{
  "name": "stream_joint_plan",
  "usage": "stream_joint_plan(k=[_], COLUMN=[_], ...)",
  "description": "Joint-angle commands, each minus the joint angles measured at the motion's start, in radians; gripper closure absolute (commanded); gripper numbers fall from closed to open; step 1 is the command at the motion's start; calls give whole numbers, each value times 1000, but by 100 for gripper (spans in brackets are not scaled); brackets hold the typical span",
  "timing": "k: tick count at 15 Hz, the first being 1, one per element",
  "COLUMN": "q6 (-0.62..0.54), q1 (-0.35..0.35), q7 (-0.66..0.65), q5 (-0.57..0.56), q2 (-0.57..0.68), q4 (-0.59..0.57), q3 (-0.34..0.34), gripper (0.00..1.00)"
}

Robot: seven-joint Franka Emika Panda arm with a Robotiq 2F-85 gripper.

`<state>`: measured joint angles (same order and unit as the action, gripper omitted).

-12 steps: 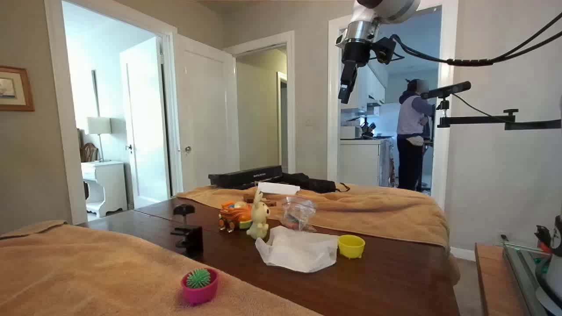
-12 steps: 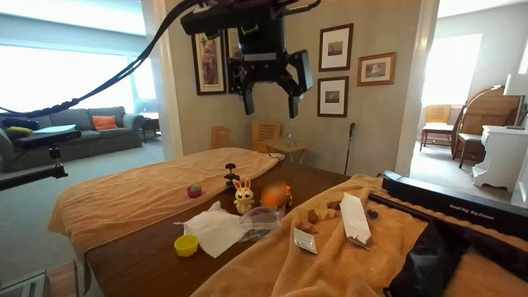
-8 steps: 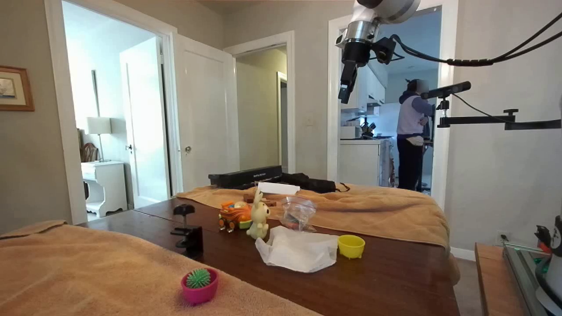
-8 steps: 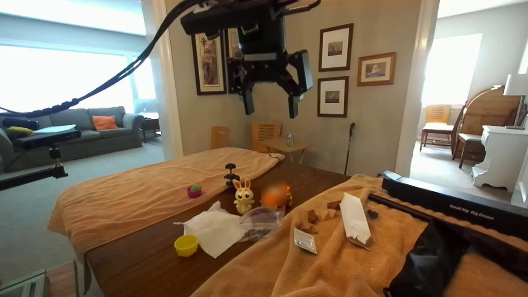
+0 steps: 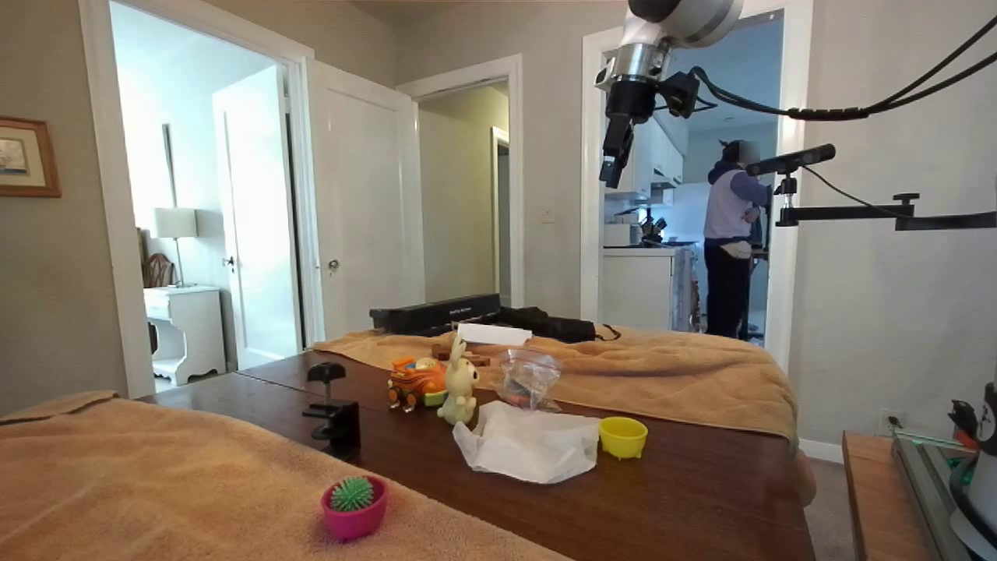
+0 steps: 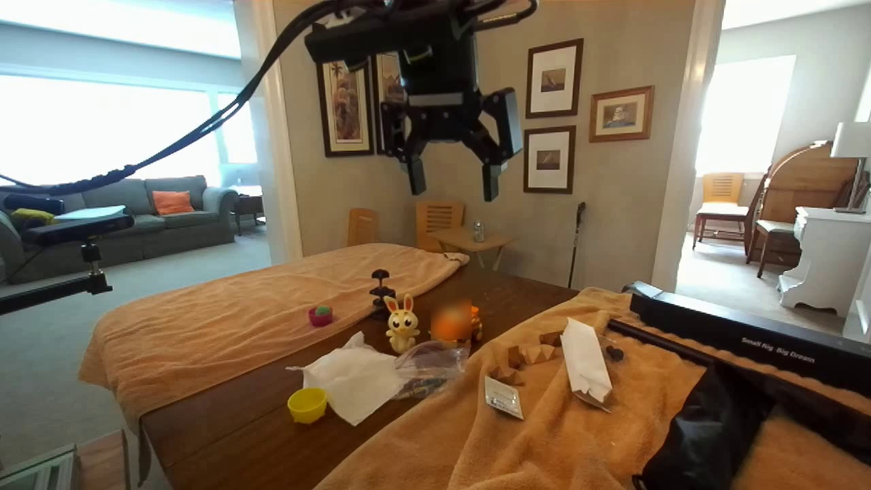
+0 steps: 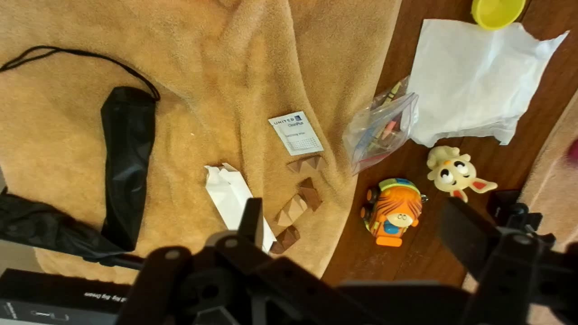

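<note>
My gripper point(image 6: 454, 188) is open and empty, high above the table; it also shows side-on in an exterior view point(image 5: 611, 173). In the wrist view its fingers point(image 7: 354, 219) are spread wide. Below and between them lies an orange toy car with a figure point(image 7: 393, 214), on the dark wood. A cream toy rabbit point(image 7: 455, 174) is beside it; it stands upright in both exterior views point(image 6: 402, 327) point(image 5: 459, 389). A clear bag with coloured pieces point(image 7: 384, 128) and a white sheet point(image 7: 478, 81) lie close by. The gripper touches nothing.
A yellow cup point(image 5: 623, 438) stands by the sheet. A pink cup with a green spiky ball point(image 5: 354, 510) sits on a towel. A black clamp point(image 5: 335, 413) stands on the table. Brown angular pieces point(image 7: 292, 210), a white box point(image 7: 232, 198) and black bags point(image 7: 128, 167) lie on the other towel.
My gripper has come down slightly and, in an exterior view, shifted a little to the right. It stays open. The objects on the table have not moved.
</note>
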<state>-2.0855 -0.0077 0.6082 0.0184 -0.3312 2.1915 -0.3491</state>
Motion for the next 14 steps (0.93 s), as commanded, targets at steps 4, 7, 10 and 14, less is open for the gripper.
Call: stream_joint_plan(k=[4,7,10,14], q6=[-161,-140,-169,-171], q1=[-75,-124,-163,-183], q7=[-20,-17,-27,-38], q5=[187,278,232,231], q2=[371,502,485,553], q4=[-218,-329,-288,-356], q3=[-2,55,111,142], gripper=[0,0,0,0])
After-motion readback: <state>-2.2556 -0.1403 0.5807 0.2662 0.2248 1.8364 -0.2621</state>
